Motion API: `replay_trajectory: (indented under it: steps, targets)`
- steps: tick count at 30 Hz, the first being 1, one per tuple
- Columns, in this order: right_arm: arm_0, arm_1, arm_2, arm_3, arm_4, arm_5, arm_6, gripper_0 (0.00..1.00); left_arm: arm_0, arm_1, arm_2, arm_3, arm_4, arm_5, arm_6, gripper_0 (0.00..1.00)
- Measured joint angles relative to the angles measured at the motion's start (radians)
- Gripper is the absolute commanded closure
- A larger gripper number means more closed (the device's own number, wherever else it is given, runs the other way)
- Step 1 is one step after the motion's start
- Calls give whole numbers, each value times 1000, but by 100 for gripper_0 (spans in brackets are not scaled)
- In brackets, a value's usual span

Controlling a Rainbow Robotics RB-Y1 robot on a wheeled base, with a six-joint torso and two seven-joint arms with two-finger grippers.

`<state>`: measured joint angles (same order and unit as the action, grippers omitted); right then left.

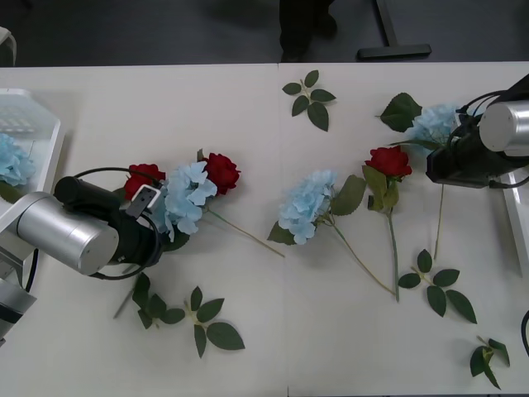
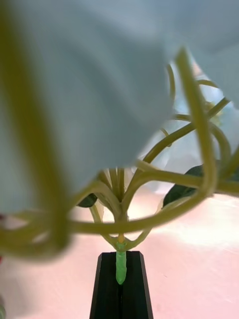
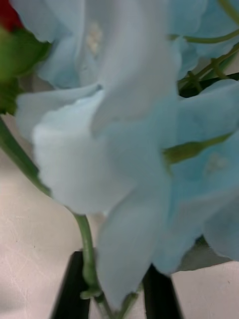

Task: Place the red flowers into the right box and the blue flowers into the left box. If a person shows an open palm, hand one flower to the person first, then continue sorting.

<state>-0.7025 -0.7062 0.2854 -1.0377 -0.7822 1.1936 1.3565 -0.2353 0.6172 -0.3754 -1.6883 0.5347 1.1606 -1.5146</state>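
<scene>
Your left gripper, just beside the left box, is closing on the stem of a blue flower; lift it clear of the two red flowers touching it. Farther from that box, your right gripper is clamped on another hydrangea, stem running toward you, head pointing away.

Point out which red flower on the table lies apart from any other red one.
The red flower right of centre, its stem running toward the robot. The other two flank a blue flower beside the left claw.
</scene>
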Motion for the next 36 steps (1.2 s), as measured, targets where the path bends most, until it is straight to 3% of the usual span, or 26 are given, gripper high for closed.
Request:
replay_trajectory:
  steps: [6,9,13,14,15,17,19,20,25,31,32,33,34,35,36]
  targets:
    - [0,-40,-188,0,-150,91,362,100,-6,-1,0,-1,-15,-3,0,100]
    - [0,-55,-279,0,-328,118,506,100,-6,8,0,-12,-15,-3,0,100]
    - [0,-74,-291,-21,-576,118,598,100,-6,60,0,-74,-7,-3,0,100]
    - [0,-75,-287,-38,-628,118,638,100,-6,80,0,-94,8,-3,0,60]
    - [0,-75,-281,-60,-677,118,684,100,-6,101,0,-111,24,-3,0,36]
    - [0,-75,-263,-115,-782,116,762,100,-6,138,1,-137,67,-3,0,34]
    - [0,-75,-235,-179,-862,104,793,100,-7,167,3,-152,104,-1,0,94]
    - [0,-75,-218,-214,-893,91,802,100,-7,179,6,-158,125,3,0,100]
    - [0,-70,-144,-356,-1039,32,957,100,-7,210,76,-222,265,62,0,100]
    - [0,-9,-137,-377,-1159,11,1037,100,-7,226,204,-333,401,125,0,100]
    - [0,2,-137,-377,-1172,6,1051,100,-7,229,215,-336,409,131,0,94]
    - [0,11,-137,-378,-1181,3,1078,100,-7,233,221,-337,410,135,0,80]
    - [0,22,-137,-378,-1190,1,1118,100,-7,237,222,-337,410,138,0,39]
    - [0,33,-137,-379,-1200,1,1155,100,-7,241,222,-337,410,139,0,14]
    - [0,45,-137,-380,-1217,1,1195,100,-7,244,222,-334,409,140,0,8]
